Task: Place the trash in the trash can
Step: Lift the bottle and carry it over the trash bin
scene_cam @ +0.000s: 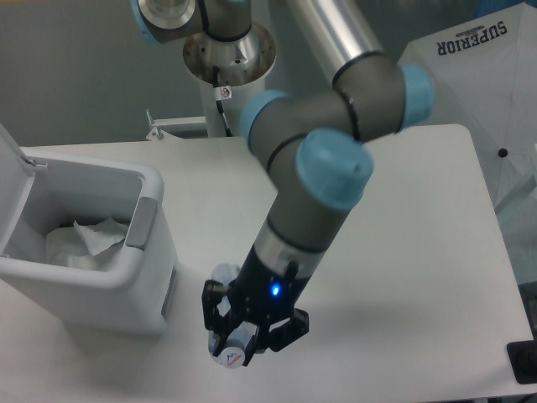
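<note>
Trash, in the form of a crushed clear bluish bottle (228, 346) with a white cap, sits between the black fingers of the pincer (249, 342), high over the white table (419, 277). The pincer is closed around the bottle; the capped end sticks out below the fingers, and a small part of the bottle shows above them on the left. A blue light shines on the wrist just above the pincer.

To the left of the pincer, and a little higher in the picture, stands the trash can (101, 277), a boxy white bin with rounded corners. Its grey latch (141, 222) faces toward the pincer. The white lid (13, 176) stands open on the far left side. Inside the bin a crumpled white liner bag (84, 243) is visible; whether any other thing lies in it cannot be told. The bottle is outside the bin, near its right wall but not touching it.
</note>
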Robot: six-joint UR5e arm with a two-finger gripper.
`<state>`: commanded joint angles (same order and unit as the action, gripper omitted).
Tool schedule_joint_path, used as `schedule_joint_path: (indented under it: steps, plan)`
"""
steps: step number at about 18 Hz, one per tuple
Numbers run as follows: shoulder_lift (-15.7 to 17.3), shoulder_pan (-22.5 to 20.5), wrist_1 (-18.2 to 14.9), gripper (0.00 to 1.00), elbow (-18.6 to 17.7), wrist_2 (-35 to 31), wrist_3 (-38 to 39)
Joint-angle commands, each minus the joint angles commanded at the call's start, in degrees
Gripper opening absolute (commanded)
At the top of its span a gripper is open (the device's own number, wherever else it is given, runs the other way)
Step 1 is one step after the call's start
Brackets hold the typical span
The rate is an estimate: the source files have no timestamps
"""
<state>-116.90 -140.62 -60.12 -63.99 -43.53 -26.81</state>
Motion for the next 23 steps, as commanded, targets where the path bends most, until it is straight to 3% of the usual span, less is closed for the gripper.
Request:
schedule_joint_path:
  steps: [4,12,17,23]
  plan:
    - [2.9,-0.4,3.4,0.01,0.0,7.5,0.2]
    - [7.0,-0.2,3.8,0.01,-0.6,15.9,0.3]
    - [10.7,0.1,3.8,0.02,-3.8,19.9,0.2]
    - [14.2,2.3,4.2,0.02,-9.7,20.3,-1.9]
